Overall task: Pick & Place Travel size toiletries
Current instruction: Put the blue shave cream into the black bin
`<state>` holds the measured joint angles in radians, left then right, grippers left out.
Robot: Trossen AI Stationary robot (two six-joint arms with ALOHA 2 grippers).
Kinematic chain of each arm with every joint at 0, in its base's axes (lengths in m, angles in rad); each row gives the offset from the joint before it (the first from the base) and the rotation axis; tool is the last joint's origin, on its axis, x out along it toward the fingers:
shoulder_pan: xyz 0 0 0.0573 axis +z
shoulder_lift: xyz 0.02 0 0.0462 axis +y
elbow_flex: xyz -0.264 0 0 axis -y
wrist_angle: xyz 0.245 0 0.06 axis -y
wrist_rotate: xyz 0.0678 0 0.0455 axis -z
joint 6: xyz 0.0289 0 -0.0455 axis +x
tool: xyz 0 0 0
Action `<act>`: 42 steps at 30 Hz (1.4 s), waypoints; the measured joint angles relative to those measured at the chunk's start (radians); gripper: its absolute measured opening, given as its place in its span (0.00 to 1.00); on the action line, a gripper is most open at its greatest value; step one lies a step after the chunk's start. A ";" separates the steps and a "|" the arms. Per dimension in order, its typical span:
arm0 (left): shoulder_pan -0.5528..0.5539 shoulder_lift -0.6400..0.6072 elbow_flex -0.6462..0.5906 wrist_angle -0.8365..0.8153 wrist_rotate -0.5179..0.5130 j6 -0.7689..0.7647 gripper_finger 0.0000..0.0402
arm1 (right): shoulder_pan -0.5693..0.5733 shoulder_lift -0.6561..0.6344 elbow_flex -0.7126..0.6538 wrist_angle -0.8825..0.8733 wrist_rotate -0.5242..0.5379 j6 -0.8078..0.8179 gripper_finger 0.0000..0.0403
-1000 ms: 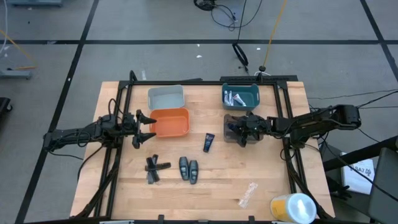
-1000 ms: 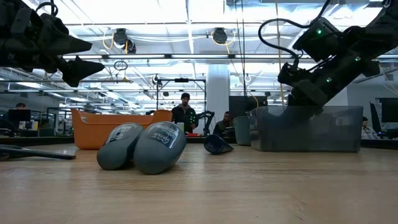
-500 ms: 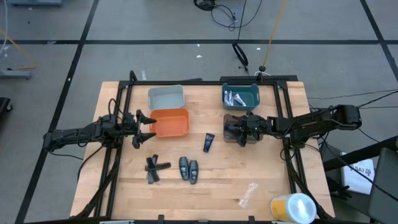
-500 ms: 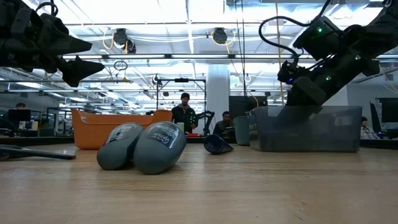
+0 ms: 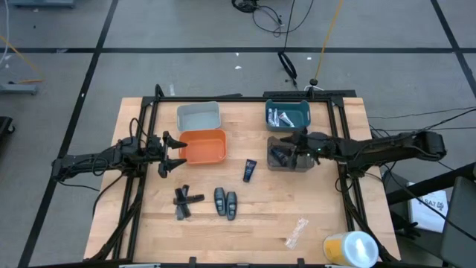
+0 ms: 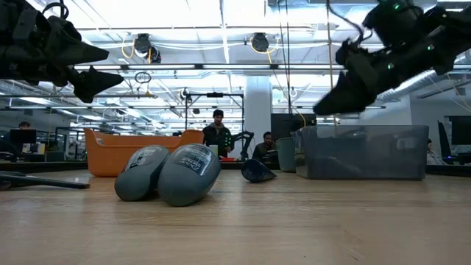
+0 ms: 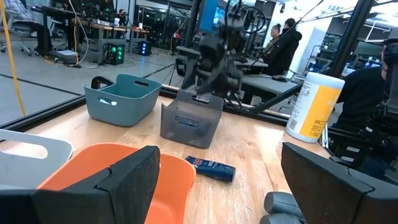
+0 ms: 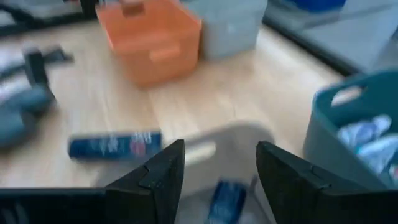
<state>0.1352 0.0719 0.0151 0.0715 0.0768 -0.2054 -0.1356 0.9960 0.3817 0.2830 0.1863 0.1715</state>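
Observation:
My right gripper (image 5: 300, 147) (image 8: 217, 180) hangs open above the dark grey bin (image 5: 288, 164), with nothing between its fingers. One dark blue tube (image 5: 277, 155) (image 8: 225, 198) lies in that bin. A second dark blue tube (image 5: 249, 170) (image 8: 115, 145) lies on the table to the bin's left. Silvery-white tubes (image 5: 281, 117) lie in the teal bin (image 5: 297, 108). Two dark grey oval pieces (image 5: 225, 202) (image 6: 173, 173) and black stick pieces (image 5: 184, 202) lie near the table's front. My left gripper (image 5: 177, 152) (image 7: 217, 186) waits open beside the orange bin (image 5: 202, 146).
A light grey bin (image 5: 198, 116) stands behind the orange bin. A clear crinkled wrapper (image 5: 297, 232) and a big yellow-and-white cylinder (image 5: 351, 247) lie at the near right corner. Black frame rails run along the table's sides. People stand in the room beyond.
My right gripper has risen out of the dark grey bin and drawn back a little toward the table's right edge, tipping closer to level. The dark blue tube now shows lying in the bin, free of the fingers.

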 joint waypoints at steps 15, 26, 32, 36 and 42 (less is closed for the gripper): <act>0.000 0.000 0.000 0.009 -0.008 -0.112 0.82 | 0.311 0.103 0.000 0.413 -0.018 -0.061 0.46; 0.000 0.000 0.000 -0.015 -0.107 -0.235 0.82 | 0.366 0.380 0.062 0.445 0.073 -0.119 0.46; 0.000 0.015 0.000 -0.023 -0.009 -0.384 0.82 | 0.367 0.387 0.102 0.395 0.073 -0.133 0.46; -0.020 0.080 0.001 0.056 0.003 -0.386 0.82 | 0.367 0.387 0.131 0.321 0.074 -0.134 0.46; -0.087 0.288 0.001 0.246 -0.078 -0.342 0.82 | 0.367 0.387 0.134 0.317 0.076 -0.132 0.46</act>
<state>0.0480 0.3601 0.0162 0.3175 -0.0013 -0.5478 0.2310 1.3827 0.5156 0.5999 0.2626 0.0395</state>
